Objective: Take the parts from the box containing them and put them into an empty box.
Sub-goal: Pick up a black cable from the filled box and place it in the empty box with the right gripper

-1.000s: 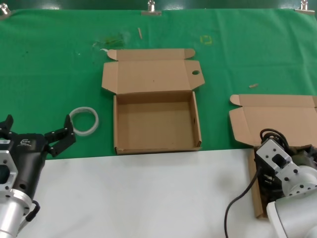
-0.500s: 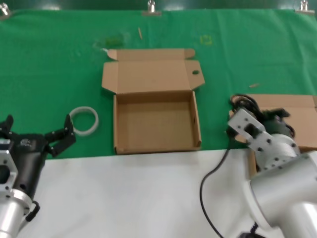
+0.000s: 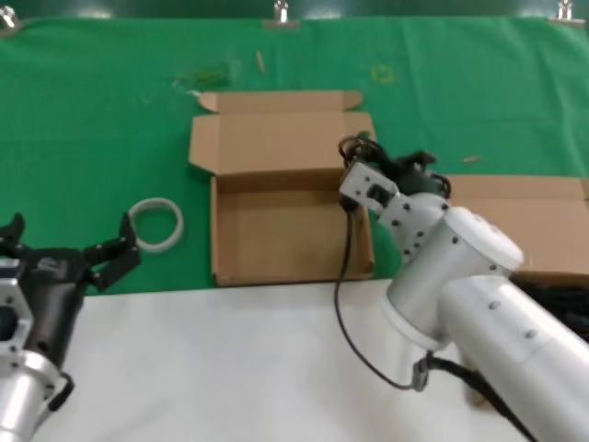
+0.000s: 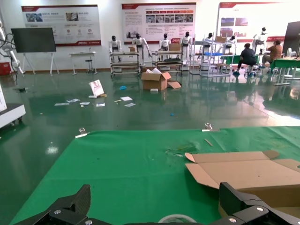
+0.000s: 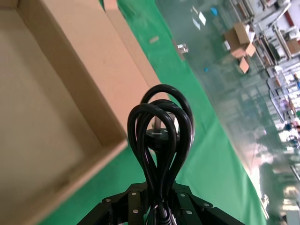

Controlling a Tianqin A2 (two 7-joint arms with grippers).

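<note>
One coiled cord (image 5: 161,140) in right gripper (image 5: 157,208), over empty box (image 3: 287,230)

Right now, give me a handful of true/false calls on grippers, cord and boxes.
1. The right gripper is shut on a black cord. True.
2. The cord already lies on the empty box floor. False: it is held in the air near that box's right wall.
3. The left gripper holds the whitish ring. False: it is open, with the ring lying apart on the green cloth.
4. The empty box's lid is open. True.
</note>
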